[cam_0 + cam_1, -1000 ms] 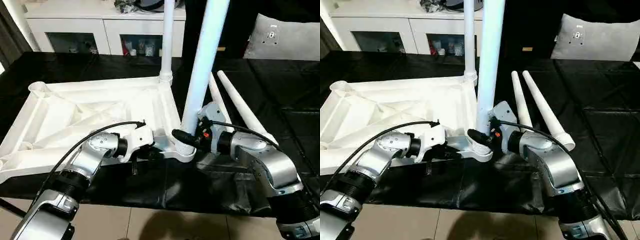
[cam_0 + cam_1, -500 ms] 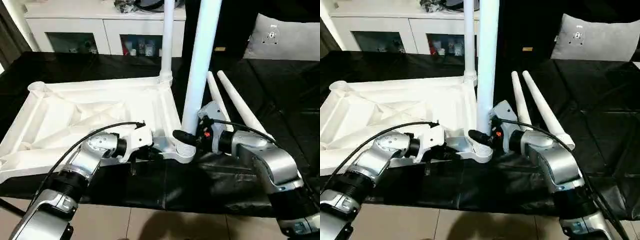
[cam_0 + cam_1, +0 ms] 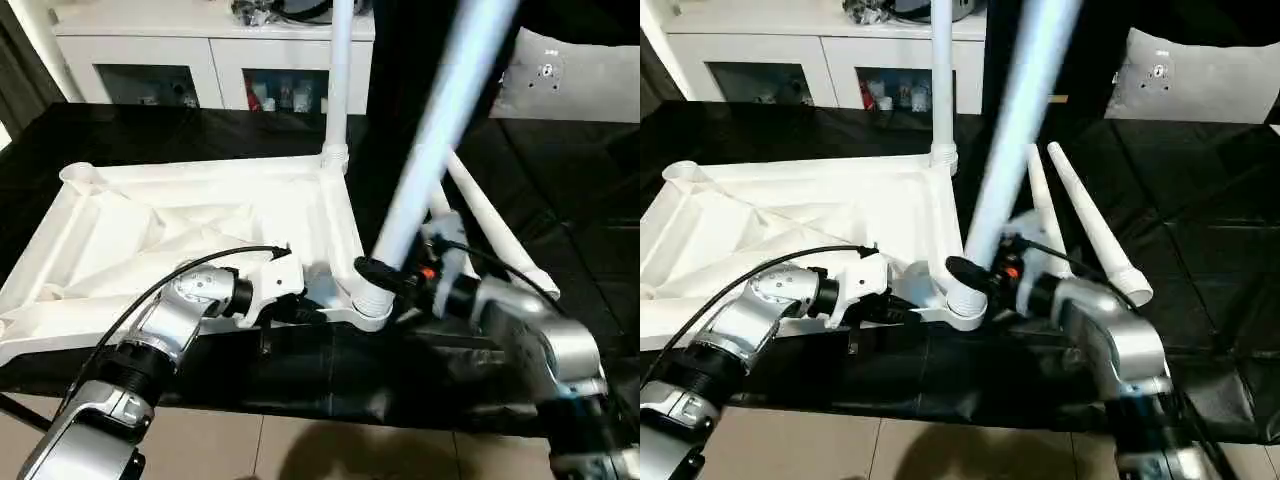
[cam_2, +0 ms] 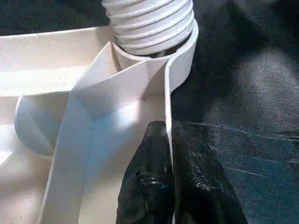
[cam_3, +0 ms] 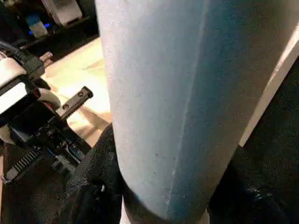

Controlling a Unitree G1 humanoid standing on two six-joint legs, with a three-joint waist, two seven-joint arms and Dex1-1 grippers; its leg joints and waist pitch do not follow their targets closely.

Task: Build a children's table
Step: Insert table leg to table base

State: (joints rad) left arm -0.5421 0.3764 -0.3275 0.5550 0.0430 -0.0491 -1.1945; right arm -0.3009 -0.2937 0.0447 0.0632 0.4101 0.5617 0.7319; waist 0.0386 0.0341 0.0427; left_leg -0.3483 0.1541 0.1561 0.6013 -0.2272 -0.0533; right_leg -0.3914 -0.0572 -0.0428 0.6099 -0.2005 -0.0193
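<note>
Two end effectors: left end effector (image 4: 170, 186) pinching tabletop rim (image 4: 169, 116); right end effector (image 3: 385, 280) clamped around tilted leg (image 3: 440, 130) at corner socket (image 3: 368, 305).

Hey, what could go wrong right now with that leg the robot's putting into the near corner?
1. The leg held by the right gripper leans well off upright while its threaded end sits in the corner socket; it might cross-thread or pop out.
2. The left gripper only pinches the thin rim of the tabletop, so the top might slip or lift.
3. The tilted leg could knock the spare legs lying beside it.
</note>
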